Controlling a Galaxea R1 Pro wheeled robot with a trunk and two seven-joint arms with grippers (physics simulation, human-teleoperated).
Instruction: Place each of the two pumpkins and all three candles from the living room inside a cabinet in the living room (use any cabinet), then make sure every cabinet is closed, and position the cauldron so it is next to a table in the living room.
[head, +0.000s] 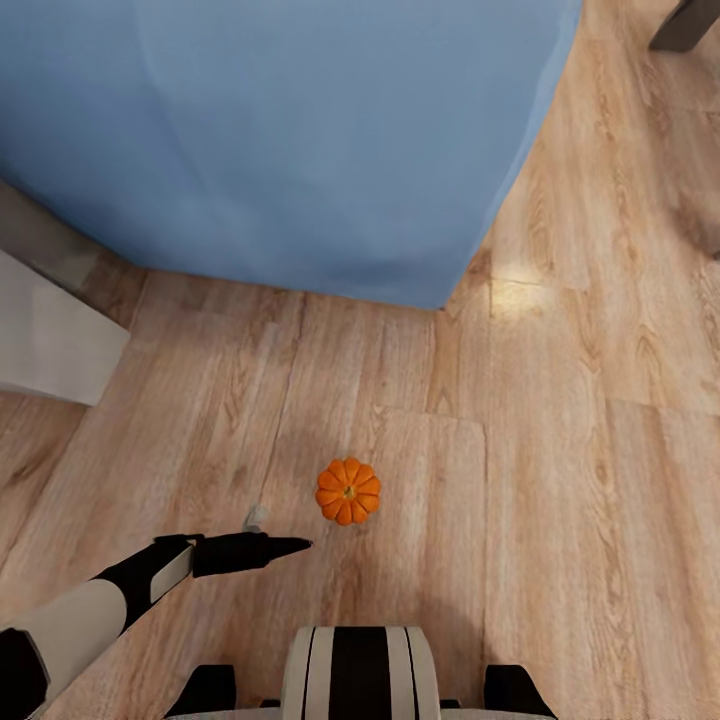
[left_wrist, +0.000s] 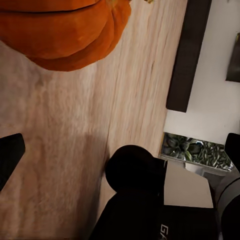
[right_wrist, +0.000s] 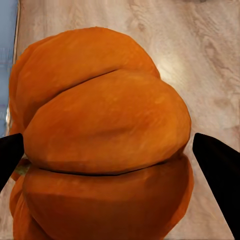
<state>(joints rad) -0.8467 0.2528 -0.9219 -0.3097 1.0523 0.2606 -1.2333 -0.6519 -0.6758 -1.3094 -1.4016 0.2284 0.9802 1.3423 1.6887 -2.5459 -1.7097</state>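
on the floor (head: 560, 480), out from the corner of the blue mass (head: 280, 140), lies a pumpkin (head: 348, 491). the left gripper (head: 290, 546) sits low just beside it, fingers spread wide, not touching. the right gripper (right_wrist: 120, 150) has a second pumpkin (right_wrist: 105, 130) filling its span, apparently gripped. step in hand: picking up the floor one. next, the left fingers need to straddle it, then close.

Blue fabric furniture (head: 290, 140) on wood floor (head: 560, 480); plant picture on wall.
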